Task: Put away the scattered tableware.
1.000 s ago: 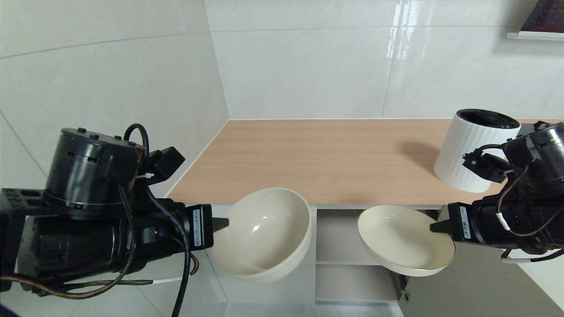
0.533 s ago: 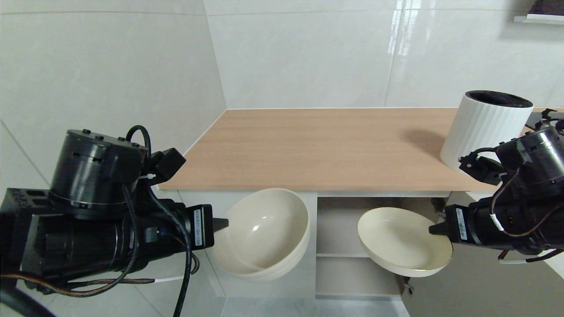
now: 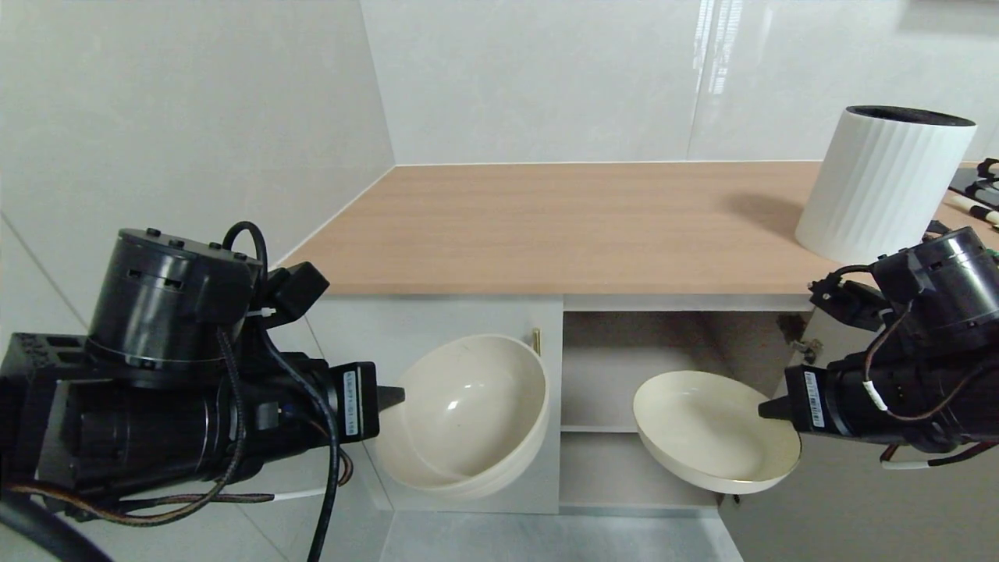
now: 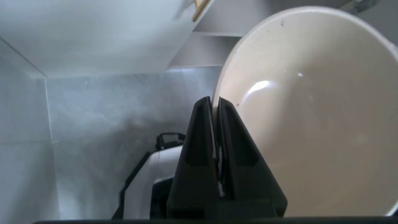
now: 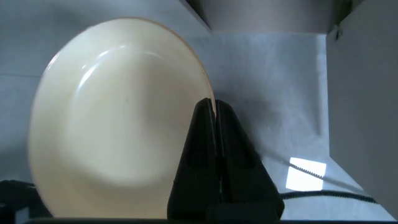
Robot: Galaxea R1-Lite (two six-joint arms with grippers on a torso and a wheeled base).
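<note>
My left gripper (image 3: 390,396) is shut on the rim of a deep cream bowl (image 3: 468,414), held in the air in front of the closed left cabinet door (image 3: 437,328). In the left wrist view the gripper (image 4: 215,118) pinches the bowl (image 4: 305,118) at its edge. My right gripper (image 3: 769,406) is shut on the rim of a shallow cream plate (image 3: 714,429), held before the open cabinet compartment (image 3: 671,367). The right wrist view shows that gripper (image 5: 214,115) clamped on the plate (image 5: 118,112).
A wooden countertop (image 3: 562,226) runs above the cabinet. A white ribbed cylinder container (image 3: 886,183) stands on its right part. The open compartment has a shelf (image 3: 597,428) inside. White tiled walls close off the left and back.
The whole head view has shifted: the counter and container sit higher in the picture and more of the cabinet shows. Both grippers keep their hold on bowl and plate.
</note>
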